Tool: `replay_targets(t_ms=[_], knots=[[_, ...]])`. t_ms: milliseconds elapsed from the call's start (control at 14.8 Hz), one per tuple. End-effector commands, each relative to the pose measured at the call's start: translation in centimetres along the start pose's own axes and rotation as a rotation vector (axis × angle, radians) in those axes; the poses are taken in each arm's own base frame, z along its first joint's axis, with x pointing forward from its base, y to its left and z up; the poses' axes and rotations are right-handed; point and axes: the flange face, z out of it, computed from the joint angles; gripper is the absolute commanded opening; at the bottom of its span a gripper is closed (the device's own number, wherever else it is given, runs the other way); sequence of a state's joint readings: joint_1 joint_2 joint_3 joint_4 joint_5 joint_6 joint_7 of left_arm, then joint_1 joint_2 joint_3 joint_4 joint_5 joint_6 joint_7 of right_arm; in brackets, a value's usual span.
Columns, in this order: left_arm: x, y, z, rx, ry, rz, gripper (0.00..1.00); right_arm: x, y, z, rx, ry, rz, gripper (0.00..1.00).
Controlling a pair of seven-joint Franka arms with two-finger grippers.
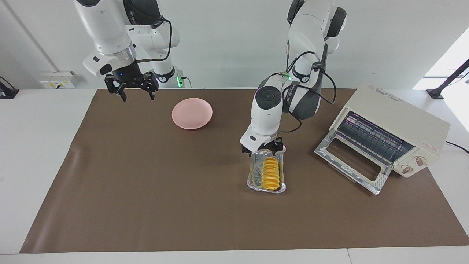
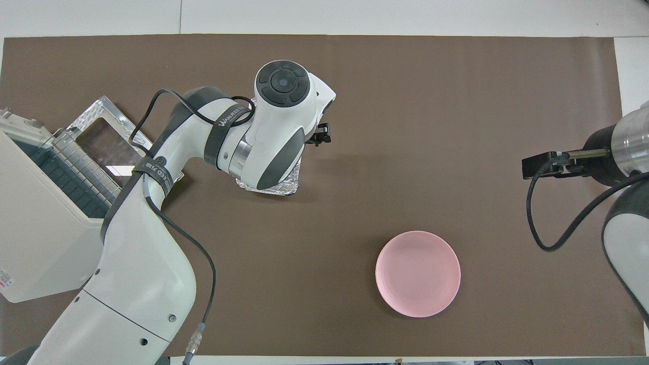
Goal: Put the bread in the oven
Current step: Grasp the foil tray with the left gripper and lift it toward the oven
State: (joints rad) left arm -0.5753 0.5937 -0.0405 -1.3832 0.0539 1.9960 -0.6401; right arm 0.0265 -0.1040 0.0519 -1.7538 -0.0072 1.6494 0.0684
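The bread (image 1: 271, 174), a ridged yellow-orange loaf, lies in the silver foil tray (image 1: 252, 176) in the middle of the brown mat. My left gripper (image 1: 263, 149) is down at the tray's end nearer to the robots, still a little above its rim. In the overhead view the left arm covers the bread, and only a corner of the foil tray (image 2: 276, 189) shows. The cream-white oven (image 1: 403, 121) stands at the left arm's end with its glass door (image 1: 350, 163) dropped open; it also shows in the overhead view (image 2: 45, 243). My right gripper (image 1: 131, 93) is open and empty, raised over the mat's right-arm end.
A round pink plate (image 1: 192, 113) lies on the mat nearer to the robots than the tray, toward the right arm's end; it also shows in the overhead view (image 2: 418, 274). The brown mat (image 1: 146, 190) covers most of the white table.
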Motion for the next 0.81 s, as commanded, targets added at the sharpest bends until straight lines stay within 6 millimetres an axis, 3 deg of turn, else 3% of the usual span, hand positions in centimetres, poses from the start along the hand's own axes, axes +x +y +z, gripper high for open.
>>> replay_targets(t_ms=[0, 270, 337, 540, 675, 742], knots=[[-0.8, 0.9, 2.1, -0.009, 0.039, -0.03, 0.87, 0.7, 0.3, -0.1, 0.004, -0.014, -0.016, 0.99], [-1.3, 0.7, 3.2, 0.002, 0.022, -0.026, 0.82, 0.4, 1.7, 0.2, 0.003, -0.046, 0.01, 0.99], [-1.5, 0.8, 3.2, 0.004, 0.02, -0.026, 0.74, 0.4, 1.8, 0.2, 0.003, -0.049, 0.012, 0.99], [-2.1, 0.5, 3.9, 0.012, 0.005, -0.029, 0.39, 0.1, 2.3, 0.3, -0.001, -0.063, 0.019, 1.0], [-2.0, 0.4, 4.0, 0.013, 0.002, -0.031, 0.07, -0.2, 2.2, 0.5, -0.003, -0.071, 0.018, 1.0], [-1.7, 0.1, 3.9, 0.01, 0.005, -0.038, 0.0, -0.2, 2.2, 0.5, -0.003, -0.068, 0.016, 1.0]])
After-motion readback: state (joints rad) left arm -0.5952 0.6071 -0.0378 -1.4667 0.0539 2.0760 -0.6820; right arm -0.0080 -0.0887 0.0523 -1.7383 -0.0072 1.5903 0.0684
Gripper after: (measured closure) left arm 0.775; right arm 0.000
